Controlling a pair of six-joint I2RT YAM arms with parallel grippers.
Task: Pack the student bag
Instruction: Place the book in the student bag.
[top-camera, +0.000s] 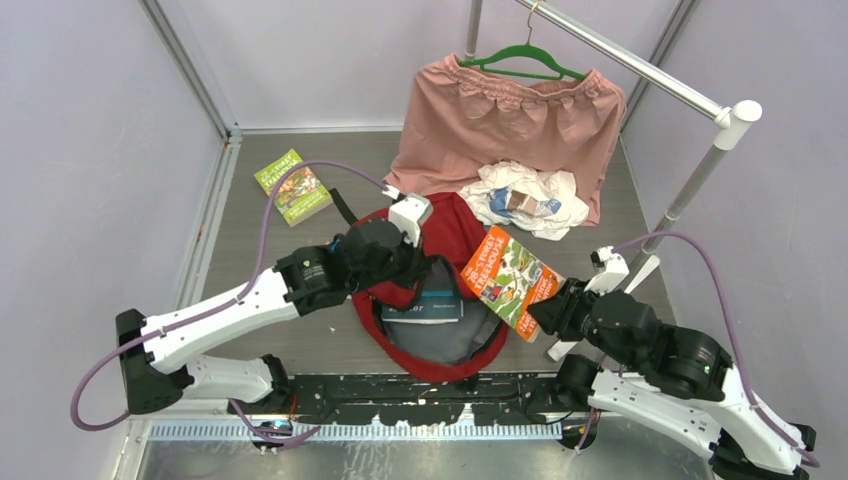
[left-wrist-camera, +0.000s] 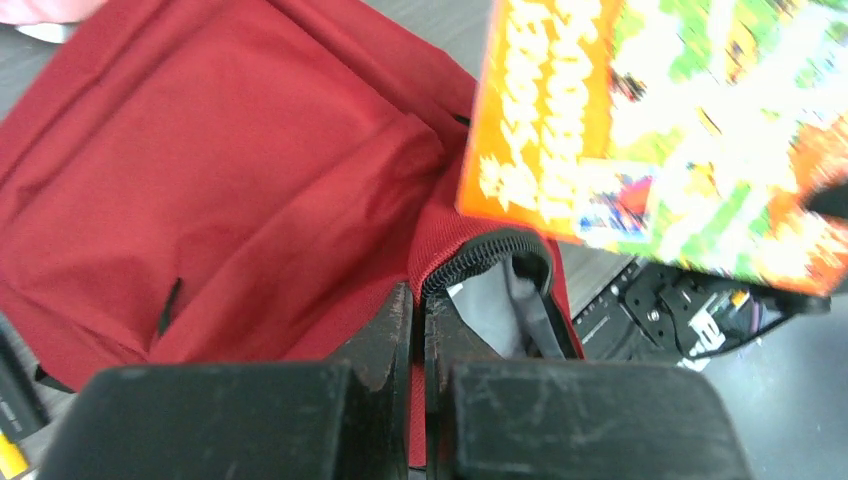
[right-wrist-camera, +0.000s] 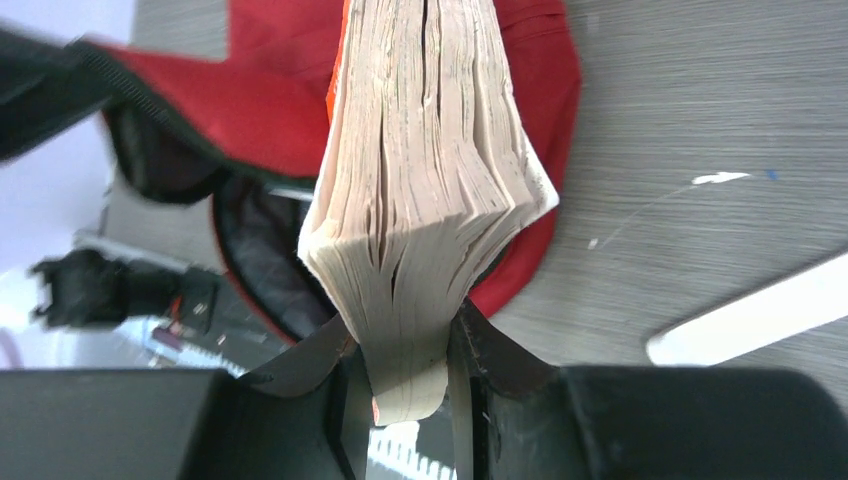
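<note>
Insertion is the step I judge to be in hand: the right gripper (right-wrist-camera: 410, 350) has its fingers closed partway onto the page block of a thick orange book (top-camera: 510, 275). It clamps the book near a lower corner, so the rest stands out beyond the fingertips and leans over the rim of the student bag (top-camera: 455, 228). The bag lies on the table (top-camera: 330, 350) ahead of both grippers, its mouth gaping toward the arm bases, and a dark book (top-camera: 425, 303) already lies inside. The left gripper (left-wrist-camera: 420, 335) is pinched fully together, with red fabric by the black zipper edge (left-wrist-camera: 490, 250) right at its fingertips (I take it to be holding the opening up, though the pinch itself is partly hidden behind the fingers). Next I would need to tip the orange book's far edge down into the gap beyond the left fingertips and slide it in beside the dark book, letting go only once it clears the zipper; the soft rim could sag and catch a corner
</note>
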